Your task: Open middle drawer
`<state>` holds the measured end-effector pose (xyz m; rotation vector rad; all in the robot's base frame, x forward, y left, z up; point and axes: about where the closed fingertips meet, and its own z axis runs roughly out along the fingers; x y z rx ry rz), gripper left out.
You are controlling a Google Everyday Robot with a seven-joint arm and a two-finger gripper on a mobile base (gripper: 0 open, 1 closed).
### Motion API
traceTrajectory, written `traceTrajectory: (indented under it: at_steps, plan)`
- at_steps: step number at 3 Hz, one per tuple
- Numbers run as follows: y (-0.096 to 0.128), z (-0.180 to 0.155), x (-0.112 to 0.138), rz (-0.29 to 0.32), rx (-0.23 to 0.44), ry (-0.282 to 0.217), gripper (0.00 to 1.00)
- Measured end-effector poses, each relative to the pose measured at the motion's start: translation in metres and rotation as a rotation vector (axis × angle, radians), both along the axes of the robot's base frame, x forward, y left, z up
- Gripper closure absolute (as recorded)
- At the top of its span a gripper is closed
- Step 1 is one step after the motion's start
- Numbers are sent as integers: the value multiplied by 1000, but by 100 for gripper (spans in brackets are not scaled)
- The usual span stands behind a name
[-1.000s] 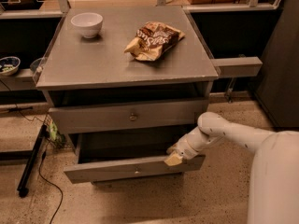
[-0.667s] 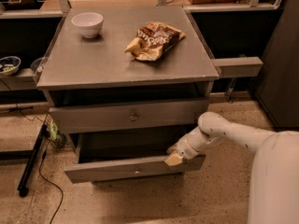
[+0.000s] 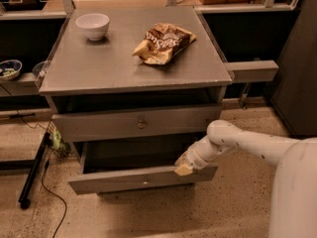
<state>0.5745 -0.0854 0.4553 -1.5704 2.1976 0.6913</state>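
The middle drawer (image 3: 124, 180) is a grey flat front with a small round centre knob (image 3: 145, 182). It stands pulled out from the cabinet, with its dark inside showing above the front. My gripper (image 3: 183, 169) sits at the top edge of this drawer front near its right end, at the end of my white arm (image 3: 237, 143) reaching in from the right. The top drawer (image 3: 99, 125), wider and with its own knob (image 3: 142, 124), is closed just above. The lowest drawer is hidden under the open one.
On the cabinet top (image 3: 109, 63) stand a white bowl (image 3: 93, 25) and a brown snack bag (image 3: 163, 42). A black pole and cable (image 3: 34, 172) lie on the floor at the left. Dark shelving (image 3: 15, 68) stands left, and a grey ledge (image 3: 250, 71) juts out right.
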Motion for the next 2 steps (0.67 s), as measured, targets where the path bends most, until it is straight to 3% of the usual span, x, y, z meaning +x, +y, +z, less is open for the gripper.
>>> traceTrajectory:
  at_steps: [1,2]
  plan:
    - [-3,18,-8,2,-38,-69,100]
    - [-8,29,-16,-6,-42,-81,100]
